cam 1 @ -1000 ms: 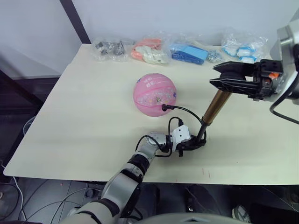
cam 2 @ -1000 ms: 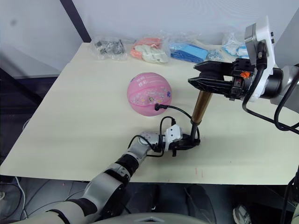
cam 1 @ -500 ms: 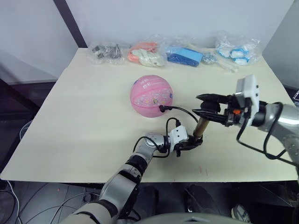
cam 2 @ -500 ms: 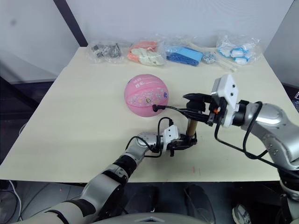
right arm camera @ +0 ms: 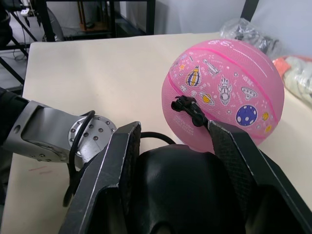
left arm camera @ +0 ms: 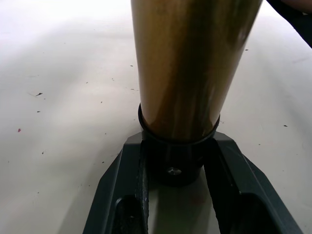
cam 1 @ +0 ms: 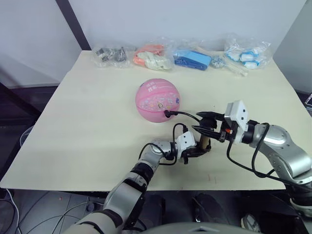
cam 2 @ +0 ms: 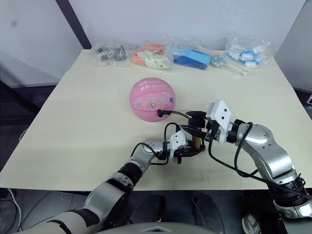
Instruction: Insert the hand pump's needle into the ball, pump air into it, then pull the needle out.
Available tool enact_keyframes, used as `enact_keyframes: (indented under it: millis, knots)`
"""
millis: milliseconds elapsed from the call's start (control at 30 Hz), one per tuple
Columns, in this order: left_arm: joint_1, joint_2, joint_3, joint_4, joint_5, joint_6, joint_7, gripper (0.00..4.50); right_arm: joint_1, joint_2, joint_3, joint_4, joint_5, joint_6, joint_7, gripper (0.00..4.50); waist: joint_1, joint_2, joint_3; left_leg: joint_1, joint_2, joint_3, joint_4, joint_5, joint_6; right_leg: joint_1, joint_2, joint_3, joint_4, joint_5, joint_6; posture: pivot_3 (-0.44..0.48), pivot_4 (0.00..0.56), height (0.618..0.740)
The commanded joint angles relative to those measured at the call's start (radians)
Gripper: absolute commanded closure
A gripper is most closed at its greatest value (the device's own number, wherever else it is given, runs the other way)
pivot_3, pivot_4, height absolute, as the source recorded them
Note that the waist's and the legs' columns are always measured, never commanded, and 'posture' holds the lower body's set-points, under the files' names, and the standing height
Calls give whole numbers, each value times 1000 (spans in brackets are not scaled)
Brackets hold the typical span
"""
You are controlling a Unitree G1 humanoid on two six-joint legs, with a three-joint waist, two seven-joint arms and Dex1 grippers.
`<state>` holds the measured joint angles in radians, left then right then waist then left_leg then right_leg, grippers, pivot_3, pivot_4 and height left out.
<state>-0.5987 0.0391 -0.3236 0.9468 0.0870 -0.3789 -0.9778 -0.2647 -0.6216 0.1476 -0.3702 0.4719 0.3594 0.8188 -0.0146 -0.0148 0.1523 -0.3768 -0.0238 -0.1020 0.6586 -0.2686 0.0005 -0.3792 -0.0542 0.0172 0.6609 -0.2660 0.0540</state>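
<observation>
The pink ball (cam 1: pixel 157 100) with cartoon prints rests mid-table. The hand pump's black hose (cam 1: pixel 187 114) runs from the ball's near side, where its needle end (right arm camera: pixel 187 108) is plugged in, to the pump. The pump stands upright on the table. My left gripper (cam 1: pixel 197 149) is shut on its black base cap (left arm camera: pixel 178 163), under the gold barrel (left arm camera: pixel 195 63). My right gripper (cam 1: pixel 205 127) is shut on the black T-handle (right arm camera: pixel 180 190), which is pressed low so only a short bit of barrel (cam 1: pixel 205 142) shows. The ball (right arm camera: pixel 229 90) looks round.
Several clear bags line the table's far edge: dark parts (cam 1: pixel 111 52), orange-pink items (cam 1: pixel 153 54), blue items (cam 1: pixel 195 57) and white-blue items (cam 1: pixel 246 51). The near table edge (cam 1: pixel 161 184) lies just below my left forearm.
My right gripper has pushed the pump handle down from high above the table to just above the base, so the barrel now looks short. My left gripper stayed on the base.
</observation>
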Motion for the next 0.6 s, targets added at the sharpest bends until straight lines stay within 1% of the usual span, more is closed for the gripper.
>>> enact_keyframes:
  millis: [33,167,300,467,600]
  knots:
    - [14,-1,-20,33,23,19,-14,3383,16,-12,6,21,-16,54,6,2760,0,0,0,0,0,0,0,0,0,0,0,0,0,0,0,0,150,738]
    - [10,-1,-18,41,23,18,-14,3383,-42,-56,-71,-55,60,124,20,2760,1,0,0,0,0,0,0,0,0,0,0,0,0,0,0,0,150,738]
    - [13,-3,-19,43,23,16,-13,3383,-138,-119,-180,-116,192,246,22,2760,2,2,2,-2,0,-1,0,0,0,-1,-1,0,-1,0,0,0,150,738]
    - [20,-6,-21,39,25,13,-13,3383,-250,-215,-299,-123,330,358,41,2760,4,3,3,-4,-1,-1,0,0,0,-2,-1,-1,-2,0,0,0,150,738]
    - [22,-6,-22,38,25,12,-13,3383,-331,-271,-356,-106,419,422,42,2760,4,3,4,-4,-1,-1,0,0,0,-2,-2,-1,-3,0,0,0,150,738]
